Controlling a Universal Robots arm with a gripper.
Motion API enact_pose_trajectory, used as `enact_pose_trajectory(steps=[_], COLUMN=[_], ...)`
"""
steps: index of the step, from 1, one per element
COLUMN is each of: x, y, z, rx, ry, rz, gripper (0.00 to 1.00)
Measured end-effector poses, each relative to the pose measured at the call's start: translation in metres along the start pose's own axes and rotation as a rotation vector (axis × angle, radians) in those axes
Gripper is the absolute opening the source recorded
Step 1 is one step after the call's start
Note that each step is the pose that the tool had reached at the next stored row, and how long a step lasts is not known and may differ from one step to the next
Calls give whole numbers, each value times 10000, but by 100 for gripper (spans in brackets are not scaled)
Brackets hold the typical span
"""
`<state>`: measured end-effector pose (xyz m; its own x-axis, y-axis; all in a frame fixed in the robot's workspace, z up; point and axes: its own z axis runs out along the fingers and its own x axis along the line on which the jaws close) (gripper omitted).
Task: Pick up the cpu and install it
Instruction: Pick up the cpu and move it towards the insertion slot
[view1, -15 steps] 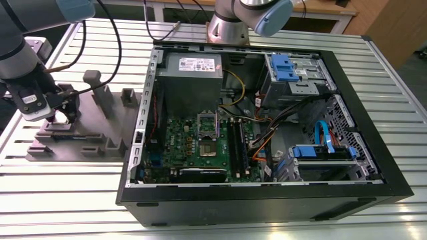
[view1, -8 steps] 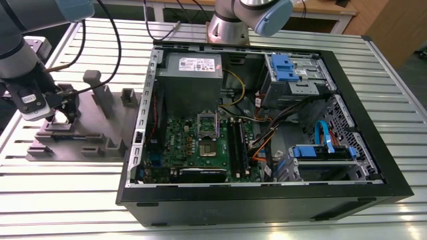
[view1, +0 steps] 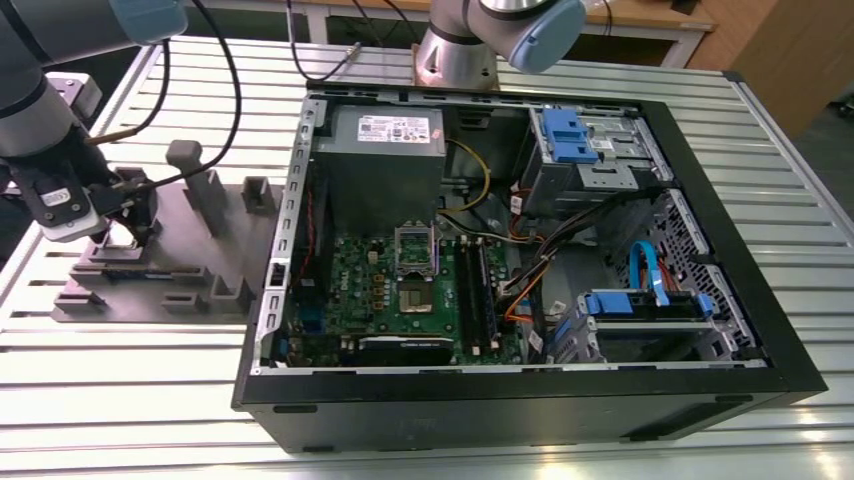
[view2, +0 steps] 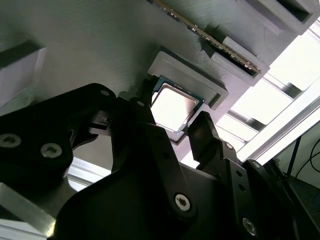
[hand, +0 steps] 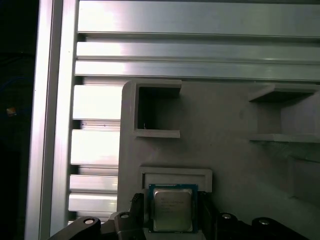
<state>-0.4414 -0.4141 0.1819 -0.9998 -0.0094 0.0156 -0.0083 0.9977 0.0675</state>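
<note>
Silver cpu (hand: 172, 209) sits in its pocket on the grey tray (hand: 220, 120), your fingers (view2: 204, 134) apart, 1 at each side. Close off-centre and you could tilt it or jam it against the pocket wall.

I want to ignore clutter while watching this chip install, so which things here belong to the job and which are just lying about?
Job: chip, seated in the grey tray; end effector, low over it; socket frame on the green board.
Lying about: power supply; blue drive brackets; blue cable; slatted table.
</note>
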Motion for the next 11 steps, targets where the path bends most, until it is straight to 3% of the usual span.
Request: enact_pose_trajectory(steps=[11], x=[7], y=[0], z=[1], rx=[8], ry=[-22], rz=[0], gripper=[56])
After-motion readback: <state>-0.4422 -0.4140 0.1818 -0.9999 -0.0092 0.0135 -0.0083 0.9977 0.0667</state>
